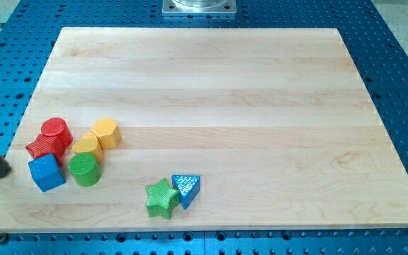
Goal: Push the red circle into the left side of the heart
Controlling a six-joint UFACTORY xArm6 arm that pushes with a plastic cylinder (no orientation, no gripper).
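The red circle (pixel 57 132) stands near the board's left edge, touching a red star (pixel 41 148) just below and left of it. The yellow heart (pixel 87 146) lies to the right of the red circle with a small gap between them. It touches a yellow hexagon (pixel 106 132) at its upper right. My tip (pixel 5 173) is at the view's far left, on the board's left edge, left of the blue cube (pixel 47 172) and below and left of the red circle. It touches no block.
A green circle (pixel 85 170) sits just below the heart, next to the blue cube. A green star (pixel 162 198) and a blue triangle (pixel 186 189) touch each other near the board's bottom edge (pixel 204 229). A metal mount (pixel 199 6) sits at the view's top.
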